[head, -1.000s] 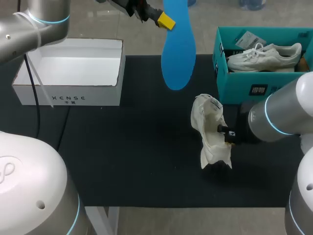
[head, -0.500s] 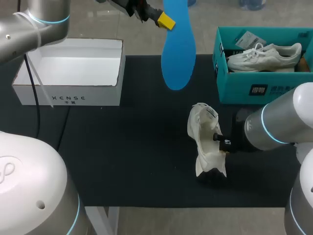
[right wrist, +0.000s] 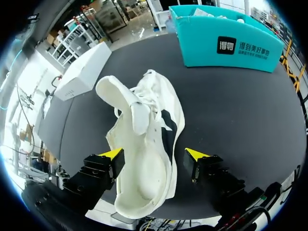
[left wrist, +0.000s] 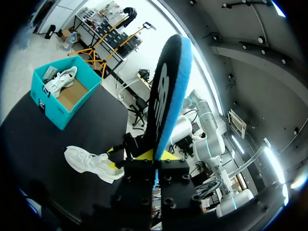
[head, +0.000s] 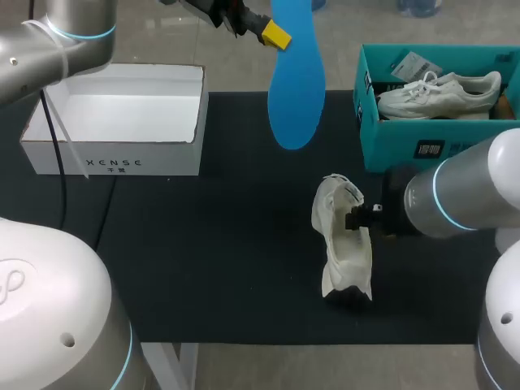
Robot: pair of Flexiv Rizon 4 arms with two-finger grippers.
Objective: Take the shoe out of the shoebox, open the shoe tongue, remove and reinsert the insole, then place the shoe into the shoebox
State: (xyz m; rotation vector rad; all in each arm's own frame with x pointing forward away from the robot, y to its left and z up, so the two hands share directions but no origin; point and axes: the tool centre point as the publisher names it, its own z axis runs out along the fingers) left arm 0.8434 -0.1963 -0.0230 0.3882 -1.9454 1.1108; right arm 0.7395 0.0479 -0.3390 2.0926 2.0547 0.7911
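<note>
Close to the front wall of the open-topped teal cardboard shoebox (head: 390, 148), on the robot's side of it, the soft white lace-up shoe (right wrist: 149, 144) sits tilted on the matte black table mat (head: 227, 244). It lies between the fingers of the right gripper (right wrist: 154, 155). These fingers stand wide apart, with one yellow tip at each flank of the shoe's rear half, clamping it across its width. The shoe's long axis runs out along the fingers. The rounded heel cup is nearest the wrist, and the laced front points away from the robot, toward the shoebox's side of the table. The opening faces the wrist, and the padded tongue stands folded out of it.

To the robot's left of the shoebox, raised above the table, is the flat, elongated blue foam insole (head: 296, 81). The left gripper (left wrist: 155, 156) pinches one long edge of it, with the fingers drawn nearly together on the thin sheet. The insole's long axis runs across the fingers. One face is blue and the other black.

Inside the shoebox lies a second white sneaker (head: 439, 93). Farther left of the shoebox, past the insole, stands a rectangular white cardboard box (head: 122, 158).
</note>
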